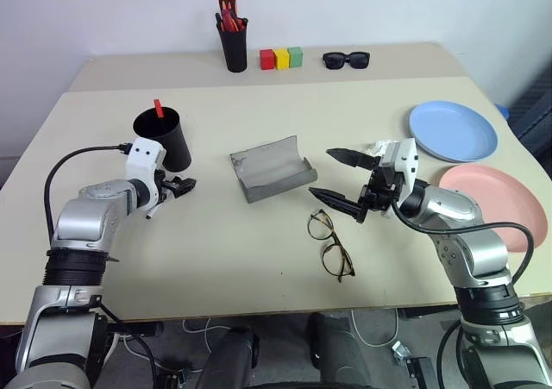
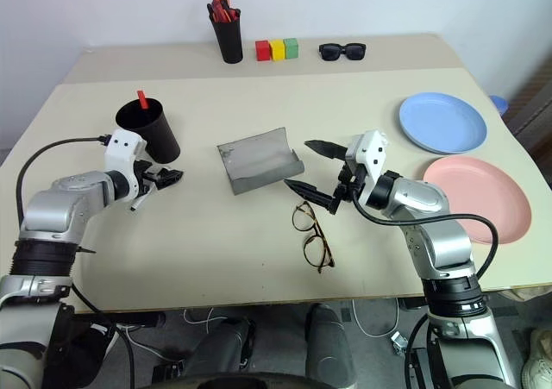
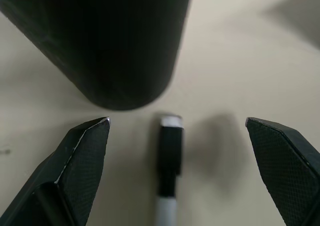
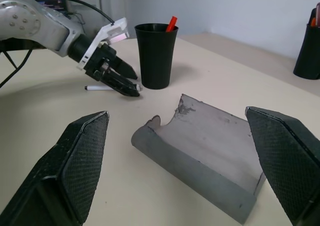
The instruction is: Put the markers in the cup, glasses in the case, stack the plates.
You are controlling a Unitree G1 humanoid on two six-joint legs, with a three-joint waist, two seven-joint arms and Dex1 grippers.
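Left end effector (image 1: 179, 186) low over surface (image 1: 216, 260), just beside cup (image 1: 164, 139), jaws spread wide, gripping nothing. White-bodied marker (image 3: 168, 186) lies flat on surface between its fingers, black end toward cup base. Red-capped marker (image 1: 159, 109) stands inside cup. Right end effector (image 1: 338, 178) hovers above surface, jaws wide, empty, next to open case (image 1: 272, 169). Glasses (image 1: 330, 244) lie on surface just below right end effector, near front edge. Blue plate (image 1: 453, 130) and pink plate (image 1: 500, 203) side by side at right, unstacked.
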